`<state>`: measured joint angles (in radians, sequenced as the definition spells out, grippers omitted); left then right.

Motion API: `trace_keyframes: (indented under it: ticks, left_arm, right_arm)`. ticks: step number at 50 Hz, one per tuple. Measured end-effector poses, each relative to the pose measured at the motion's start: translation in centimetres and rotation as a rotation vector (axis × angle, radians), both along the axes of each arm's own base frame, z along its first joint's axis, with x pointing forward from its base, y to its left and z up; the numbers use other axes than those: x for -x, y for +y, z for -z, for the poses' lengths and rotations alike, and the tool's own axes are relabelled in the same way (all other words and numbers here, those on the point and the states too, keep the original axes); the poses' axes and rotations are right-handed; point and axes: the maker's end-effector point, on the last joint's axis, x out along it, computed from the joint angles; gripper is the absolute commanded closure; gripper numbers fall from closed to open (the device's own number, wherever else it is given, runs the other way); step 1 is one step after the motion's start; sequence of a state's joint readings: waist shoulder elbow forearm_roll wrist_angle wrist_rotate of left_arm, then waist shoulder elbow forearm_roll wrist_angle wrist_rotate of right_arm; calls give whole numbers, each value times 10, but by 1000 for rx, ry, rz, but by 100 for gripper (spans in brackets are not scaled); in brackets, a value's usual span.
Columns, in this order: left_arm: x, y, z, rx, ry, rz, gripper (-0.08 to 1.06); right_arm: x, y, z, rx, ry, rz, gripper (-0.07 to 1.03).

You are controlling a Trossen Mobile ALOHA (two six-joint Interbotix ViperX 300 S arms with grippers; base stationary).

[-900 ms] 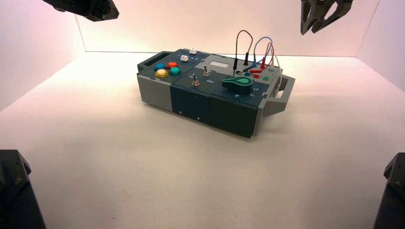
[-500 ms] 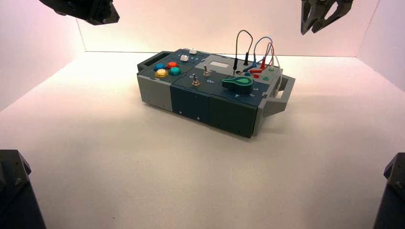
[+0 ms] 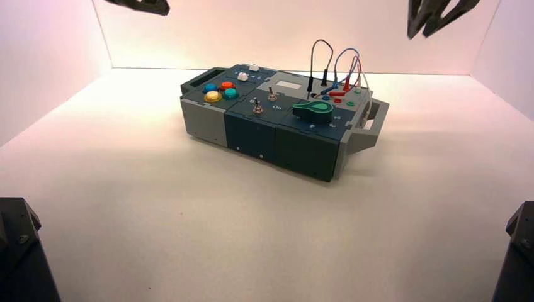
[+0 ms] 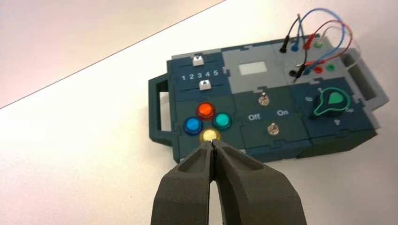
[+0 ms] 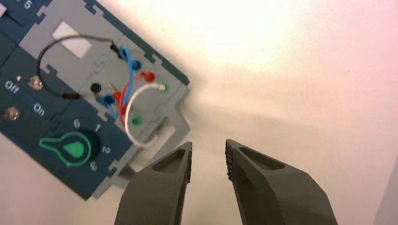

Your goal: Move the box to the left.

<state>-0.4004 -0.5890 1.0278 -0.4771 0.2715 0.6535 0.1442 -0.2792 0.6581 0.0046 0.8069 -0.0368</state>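
The long dark-blue and grey box (image 3: pixel 277 129) stands at the table's middle, turned a little, with a handle at each end. Its top bears coloured round buttons (image 3: pixel 220 91), two toggle switches (image 3: pixel 264 100), a green knob (image 3: pixel 313 111) and looped wires (image 3: pixel 337 66). My left gripper (image 3: pixel 142 5) hangs high at the top left, shut and empty; in the left wrist view it (image 4: pixel 213 144) is above the box (image 4: pixel 263 108), far from it. My right gripper (image 3: pixel 437 12) hangs high at the top right, open and empty; in the right wrist view it (image 5: pixel 209 157) is above the table just past the box's right handle (image 5: pixel 159 136).
White walls close the table at the back and both sides. Two dark arm bases (image 3: pixel 19 251) (image 3: pixel 516 251) stand at the near corners. Bare white table (image 3: pixel 126 157) lies left of the box.
Both grippers have risen toward the top edge of the high view. The box has not moved.
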Motion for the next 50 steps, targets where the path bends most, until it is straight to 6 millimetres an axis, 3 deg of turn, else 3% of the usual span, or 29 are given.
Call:
trace_keyframes:
  ticks: [13,31,36,50]
  left_arm:
    - [-5,1,-25,118,-42,-90,101]
    - [-1,-10,-32,117,58,-40,101]
    - [-8,-15,-27,95,124,-24,101]
    - [-30,-10,1,5,291,-23,101]
  right_arm:
    - [35,-5,-12,-40,-90,57,57]
    - [78,-11,3,-92,-86,166,63]
    - [81,-10,5,-109,-80,186,73]
    - [82,-6,15,-148,-35,232,73]
